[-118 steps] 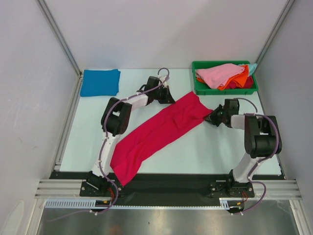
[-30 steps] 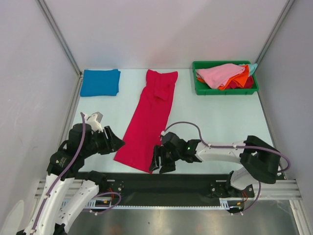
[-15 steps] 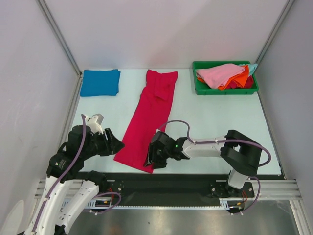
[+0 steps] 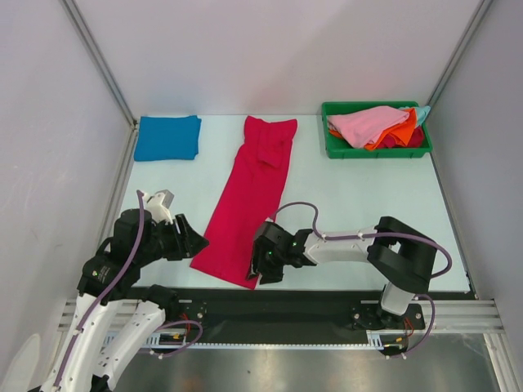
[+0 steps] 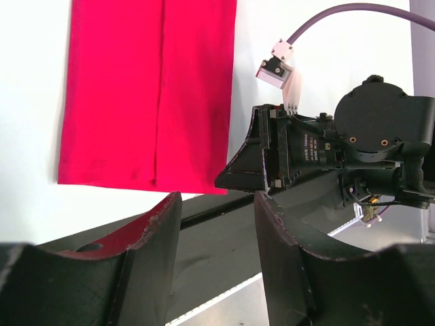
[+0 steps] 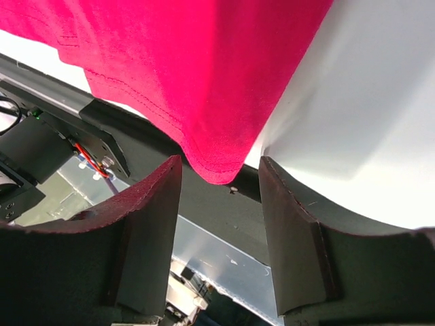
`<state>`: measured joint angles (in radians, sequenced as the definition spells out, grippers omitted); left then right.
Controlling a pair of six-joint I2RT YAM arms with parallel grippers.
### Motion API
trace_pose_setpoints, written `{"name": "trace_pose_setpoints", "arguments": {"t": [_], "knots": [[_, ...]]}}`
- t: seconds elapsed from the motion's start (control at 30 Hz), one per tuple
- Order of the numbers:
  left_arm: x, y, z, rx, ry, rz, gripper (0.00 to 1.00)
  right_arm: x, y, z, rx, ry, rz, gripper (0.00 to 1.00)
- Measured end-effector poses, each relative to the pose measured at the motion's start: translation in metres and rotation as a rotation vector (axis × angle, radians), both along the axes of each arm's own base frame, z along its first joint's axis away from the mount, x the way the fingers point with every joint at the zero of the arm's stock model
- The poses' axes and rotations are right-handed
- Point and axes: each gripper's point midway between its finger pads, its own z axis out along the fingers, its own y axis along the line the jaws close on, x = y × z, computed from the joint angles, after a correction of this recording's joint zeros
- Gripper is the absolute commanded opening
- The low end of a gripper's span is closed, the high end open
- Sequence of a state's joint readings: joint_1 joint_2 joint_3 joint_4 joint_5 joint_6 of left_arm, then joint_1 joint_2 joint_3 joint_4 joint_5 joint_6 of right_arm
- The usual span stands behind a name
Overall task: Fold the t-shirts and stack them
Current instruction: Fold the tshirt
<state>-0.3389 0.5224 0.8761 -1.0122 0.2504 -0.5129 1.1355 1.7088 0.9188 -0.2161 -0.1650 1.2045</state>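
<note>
Crimson soft cloth t-shirt (image 4: pixel 249 204): folded lengthwise into a long narrow strip, matte, with one crease down its length. It lies flat. Its long axis runs away from me, the far end leaning slightly right and the stitched hem nearest me.

My right pincer (image 6: pixel 217 170) is at the hem's right corner, fingers apart, the corner lying in the gap, unpinched. My left pincer (image 5: pixel 216 200) is just left of the hem, half-spread, holding nothing.

Right of the far end: rectangular green plastic bin (image 4: pixel 376 152). Left of it: folded blue t-shirt (image 4: pixel 167 137).
</note>
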Motion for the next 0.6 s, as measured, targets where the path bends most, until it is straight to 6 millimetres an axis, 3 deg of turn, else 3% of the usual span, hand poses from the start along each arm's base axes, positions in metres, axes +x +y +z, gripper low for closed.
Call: {"name": "trace_pose_setpoints", "arguments": {"t": [0.13,0.23,0.27,0.3,0.47,0.6], "knots": [[0.0,0.0,0.0,0.001,0.001,0.0,0.52,0.001,0.0,-0.004,-0.003,0.005,-0.001,0.51],[0.0,0.0,-0.001,0.003,0.004,-0.001,0.53,0.003,0.0,-0.005,0.003,0.004,-0.005,0.29],[0.001,0.0,-0.001,0.004,0.006,-0.001,0.54,0.004,0.0,-0.006,0.002,0.004,-0.007,0.14],[0.001,0.0,-0.001,0.005,0.008,-0.002,0.56,0.005,-0.002,-0.008,-0.001,0.002,-0.005,0.09],[0.0,-0.001,-0.005,0.008,0.032,-0.006,0.57,0.005,-0.017,-0.011,-0.003,0.007,-0.018,0.0],[0.0,-0.005,-0.005,-0.005,0.044,-0.022,0.58,-0.002,-0.041,-0.007,-0.005,-0.021,0.003,0.0]]}}
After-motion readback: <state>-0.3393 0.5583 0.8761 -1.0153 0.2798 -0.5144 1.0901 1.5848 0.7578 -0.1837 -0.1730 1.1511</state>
